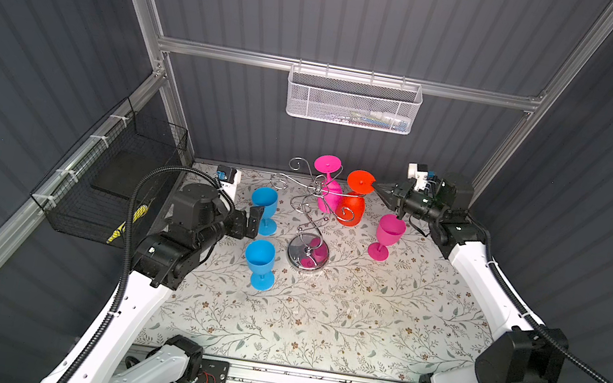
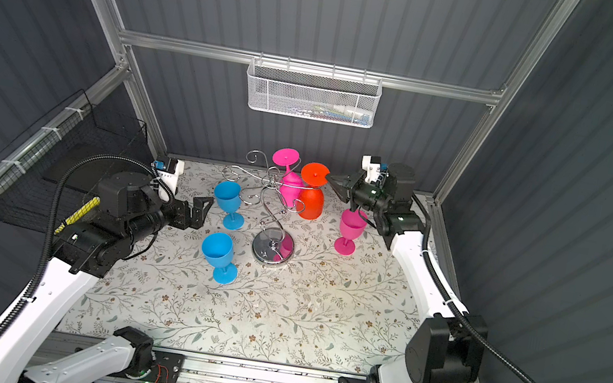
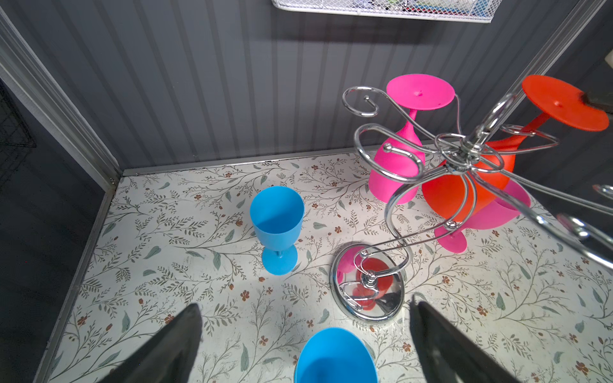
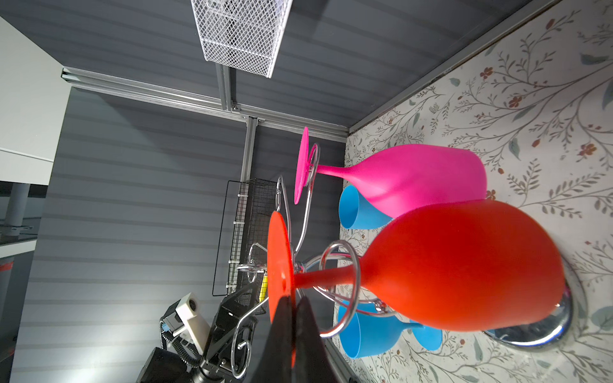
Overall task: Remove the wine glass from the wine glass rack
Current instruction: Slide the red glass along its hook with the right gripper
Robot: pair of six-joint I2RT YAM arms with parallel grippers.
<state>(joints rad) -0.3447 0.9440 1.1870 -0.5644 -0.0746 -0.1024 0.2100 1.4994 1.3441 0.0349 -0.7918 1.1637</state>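
At centre right of a top view, the right hand pinches the foot rim of the orange wine glass hanging upside down on the wine glass rack, which looks like light, stiff, smooth plastic best held by that foot or stem, while the left hand gapes wide and empty

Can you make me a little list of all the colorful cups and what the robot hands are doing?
On rack: pink glass and orange glass, both hanging upside down on the wine glass rack
On table: two blue glasses, one pink glass, all upright
Right gripper: shut on the orange glass's foot rim
Left gripper: open, holding nothing, beside the blue glasses
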